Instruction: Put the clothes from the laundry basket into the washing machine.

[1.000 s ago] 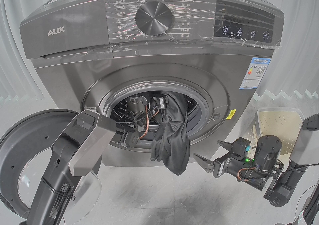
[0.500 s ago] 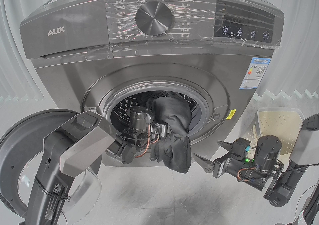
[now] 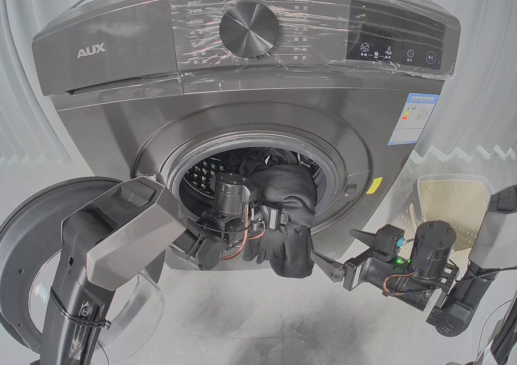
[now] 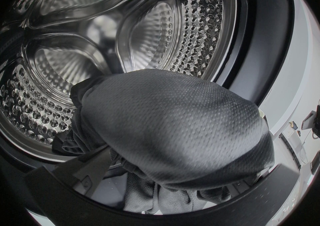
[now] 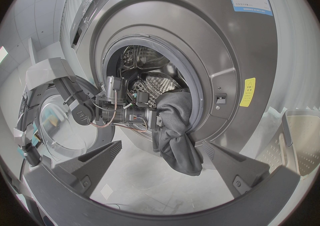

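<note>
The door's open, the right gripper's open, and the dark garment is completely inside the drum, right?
Not completely: the head view shows part of the dark garment hanging out over the opening's lower rim. The door is open and the right gripper is open.

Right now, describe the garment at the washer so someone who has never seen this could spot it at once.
Find the grey washing machine and its round door opening. Slung over the opening's lower rim is a dark grey garment, half inside the drum, half hanging toward the floor. It is the only soft, crumpled thing among hard metal and the pale laundry basket.
</note>
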Robot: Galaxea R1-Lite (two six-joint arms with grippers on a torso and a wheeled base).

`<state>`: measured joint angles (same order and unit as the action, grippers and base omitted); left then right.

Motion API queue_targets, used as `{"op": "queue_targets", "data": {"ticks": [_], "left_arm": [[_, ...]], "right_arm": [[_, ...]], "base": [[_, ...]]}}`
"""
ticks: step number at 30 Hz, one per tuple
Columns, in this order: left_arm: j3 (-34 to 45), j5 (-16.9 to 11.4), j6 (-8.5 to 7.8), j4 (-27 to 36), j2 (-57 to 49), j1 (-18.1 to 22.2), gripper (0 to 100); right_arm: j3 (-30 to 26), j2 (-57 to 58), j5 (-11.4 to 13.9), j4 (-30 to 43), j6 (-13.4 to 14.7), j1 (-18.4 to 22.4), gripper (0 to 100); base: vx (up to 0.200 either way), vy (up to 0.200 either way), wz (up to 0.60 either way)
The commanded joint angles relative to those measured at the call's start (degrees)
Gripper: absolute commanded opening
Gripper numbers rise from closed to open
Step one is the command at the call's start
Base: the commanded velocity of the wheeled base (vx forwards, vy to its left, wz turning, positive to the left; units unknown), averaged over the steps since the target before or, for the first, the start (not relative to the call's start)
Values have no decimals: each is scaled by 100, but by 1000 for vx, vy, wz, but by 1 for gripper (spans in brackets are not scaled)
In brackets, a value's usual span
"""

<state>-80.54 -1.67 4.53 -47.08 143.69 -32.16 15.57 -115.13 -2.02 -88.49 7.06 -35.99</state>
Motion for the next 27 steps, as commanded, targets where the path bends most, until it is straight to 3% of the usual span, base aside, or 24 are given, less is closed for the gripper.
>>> {"op": "queue_targets", "data": {"ticks": [1, 8, 19, 27], "left_arm": [[-155, -35, 4, -3, 177, -45, 0], [-1051, 97, 65, -284, 616, 17, 0], [-2844, 1011, 65, -293, 1144, 439, 0], [-2950, 1037, 74, -267, 1161, 526, 0]], "right_arm": [[-1, -10, -9, -1, 6, -31, 100], [-1, -10, 0, -1, 6, -31, 100], [-1, -27, 0, -1, 6, -58, 100], [-1, -54, -9, -1, 6, -58, 100]], "base": [[0, 0, 0], [0, 0, 0], [0, 0, 0], [0, 0, 0]]}}
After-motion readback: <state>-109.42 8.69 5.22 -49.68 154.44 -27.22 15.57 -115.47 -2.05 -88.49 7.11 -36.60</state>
